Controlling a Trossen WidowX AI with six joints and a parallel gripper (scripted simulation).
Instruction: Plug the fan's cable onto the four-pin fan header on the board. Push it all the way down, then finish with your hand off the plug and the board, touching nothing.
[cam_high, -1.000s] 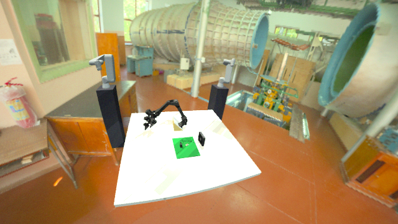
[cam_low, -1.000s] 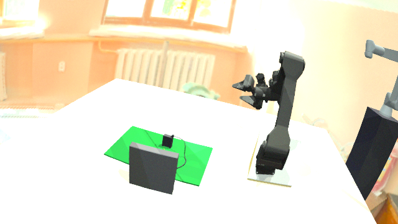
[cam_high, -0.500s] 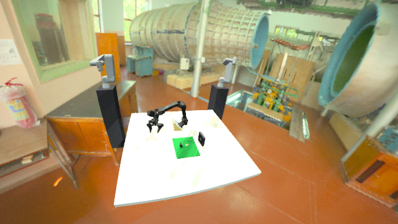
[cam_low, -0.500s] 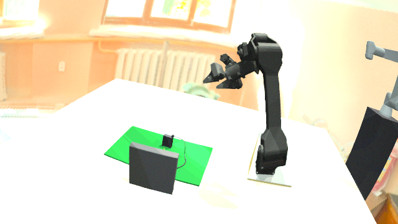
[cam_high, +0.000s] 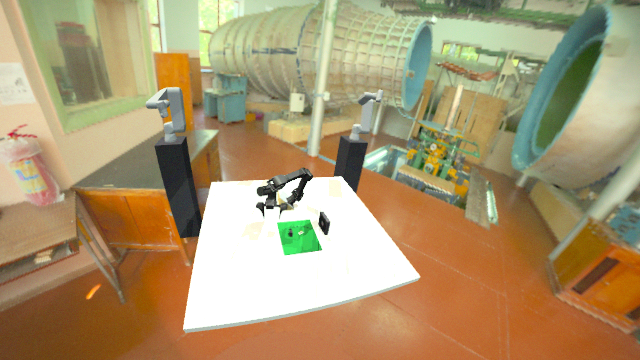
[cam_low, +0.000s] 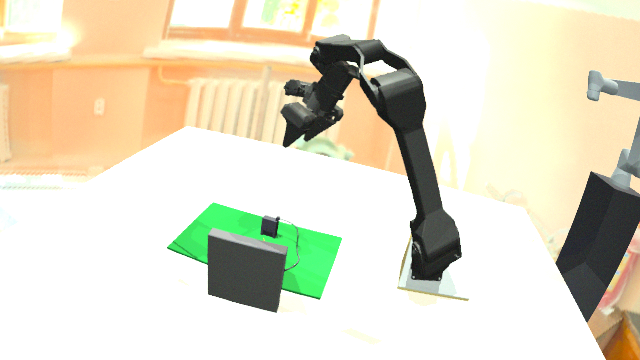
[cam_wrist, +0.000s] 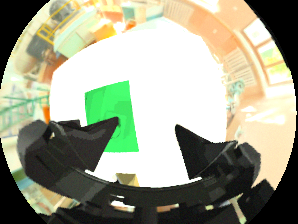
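The green board (cam_high: 300, 246) (cam_low: 312, 280) (cam_wrist: 95, 107) lies flat on the table. A small dark plug (cam_high: 290, 233) (cam_low: 269, 226) stands on it, with a thin dark cable (cam_low: 298, 245) curving from its top toward the fan. The dark square fan (cam_high: 324, 223) (cam_low: 247, 270) stands upright at the board's edge. A small pale spot (cam_high: 301, 232), probably the four-pin header, lies beside the plug, apart from it; its pins cannot be made out. My gripper (cam_high: 271, 212) (cam_low: 295, 142) (cam_wrist: 147, 123) is open and empty, high above the table, away from the plug. The left fingertip overlaps the board in the wrist view.
The arm's base (cam_low: 429, 260) stands on a pale plate beside the board. The white table (cam_high: 240, 300) (cam_low: 125, 320) carries everything. Two dark pedestals (cam_high: 180, 190) (cam_high: 350, 160) with grey arms stand beyond the table.
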